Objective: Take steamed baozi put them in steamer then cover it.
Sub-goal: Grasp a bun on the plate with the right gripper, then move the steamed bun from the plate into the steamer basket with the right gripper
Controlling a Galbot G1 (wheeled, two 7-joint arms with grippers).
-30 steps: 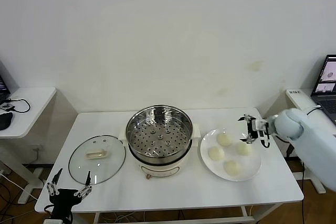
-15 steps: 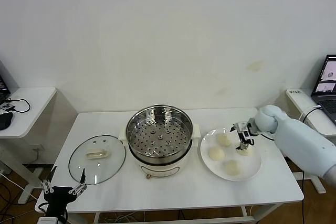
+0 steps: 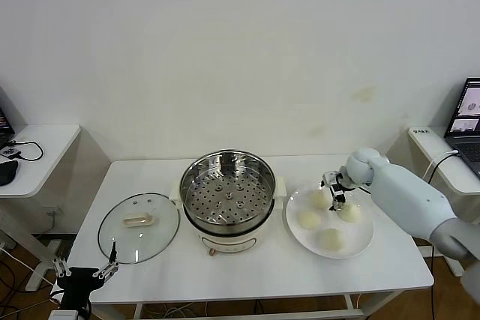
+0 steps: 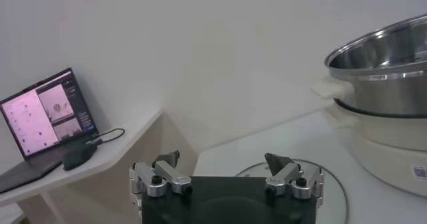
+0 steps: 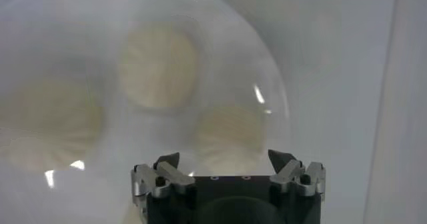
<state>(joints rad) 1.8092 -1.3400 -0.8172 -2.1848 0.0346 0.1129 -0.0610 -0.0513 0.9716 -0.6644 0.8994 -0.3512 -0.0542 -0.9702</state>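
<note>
The steamer stands open at the table's middle, its perforated tray bare. The cover lies flat to its left. Four baozi lie on a white plate: one far, one left, one right, one near. My right gripper is open and empty, hovering just above the far baozi. In the right wrist view the open gripper hangs over a baozi, with two more beyond. My left gripper is open and empty, held well above the table's front-left corner.
The left wrist view shows the open left gripper, the cover, the steamer and a laptop on a side table. Another laptop sits on a desk at the right.
My right gripper has moved left, from the plate's right rim to above the far baozi. My left gripper has moved a little left at the table's front corner.
</note>
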